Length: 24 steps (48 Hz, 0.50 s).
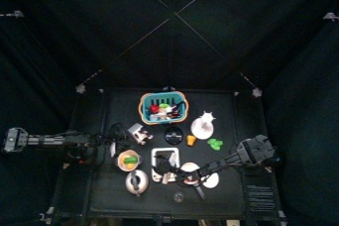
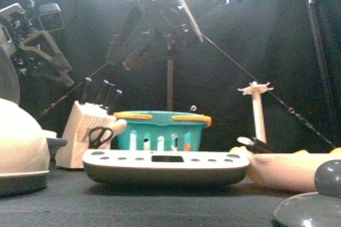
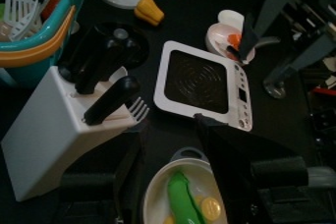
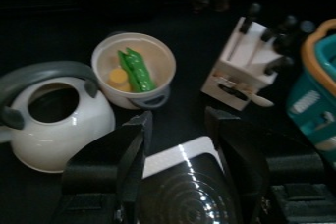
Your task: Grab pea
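Green pea [image 1: 189, 140] lay free on the desk [image 1: 219, 106], right of frame centre. Left hand [image 3: 197, 164] gaped, empty; right hand [image 4: 178, 154] likewise spread. Approach stage; next, descend over pea.

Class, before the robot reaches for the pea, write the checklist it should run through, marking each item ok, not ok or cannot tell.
1. Pea in sight: ok, on the table, also seen in the left wrist view.
2. Pea free of both grippers: ok, neither touches it.
3. Left gripper open: ok.
4. Right gripper open: ok, above the white cooktop.
5. A gripper lined up over the pea: not ok, both are off to the side.
6. Pea seen from the front view: not ok, other things hide it.
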Each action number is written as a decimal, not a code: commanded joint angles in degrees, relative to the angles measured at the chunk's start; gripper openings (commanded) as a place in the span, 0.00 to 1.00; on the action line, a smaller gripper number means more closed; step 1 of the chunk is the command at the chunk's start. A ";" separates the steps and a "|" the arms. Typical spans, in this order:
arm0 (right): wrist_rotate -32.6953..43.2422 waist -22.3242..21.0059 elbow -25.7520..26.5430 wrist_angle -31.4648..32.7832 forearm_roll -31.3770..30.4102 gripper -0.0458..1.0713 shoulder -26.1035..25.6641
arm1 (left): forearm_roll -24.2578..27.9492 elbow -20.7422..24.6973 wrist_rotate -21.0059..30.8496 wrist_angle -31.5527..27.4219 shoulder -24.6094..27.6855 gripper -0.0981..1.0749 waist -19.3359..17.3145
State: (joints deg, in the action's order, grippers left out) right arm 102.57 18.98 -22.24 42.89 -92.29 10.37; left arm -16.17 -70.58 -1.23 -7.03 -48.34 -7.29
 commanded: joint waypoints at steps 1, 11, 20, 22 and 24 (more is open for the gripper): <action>0.26 0.35 -2.20 3.52 0.70 0.79 -5.36 | -0.35 0.70 0.00 -0.97 0.09 0.78 -0.09; 0.26 3.60 -8.26 14.24 2.29 0.79 -10.28 | -0.35 0.53 -0.09 -1.49 0.09 0.78 -0.09; 10.81 5.89 -19.60 20.48 2.37 0.79 -17.84 | -0.44 1.67 0.00 -1.14 0.00 0.78 -0.09; 17.75 5.89 -23.82 20.48 0.35 0.79 -19.42 | -0.53 1.85 0.18 -0.62 0.00 0.78 -0.09; 23.55 5.71 -26.89 20.30 -2.29 0.79 -20.48 | -1.93 1.85 0.09 -0.44 0.00 0.78 -0.09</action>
State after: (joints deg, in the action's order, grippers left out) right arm 122.34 24.79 -47.64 63.02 -92.55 -8.00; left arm -17.05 -70.40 -1.14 -8.00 -48.43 -7.29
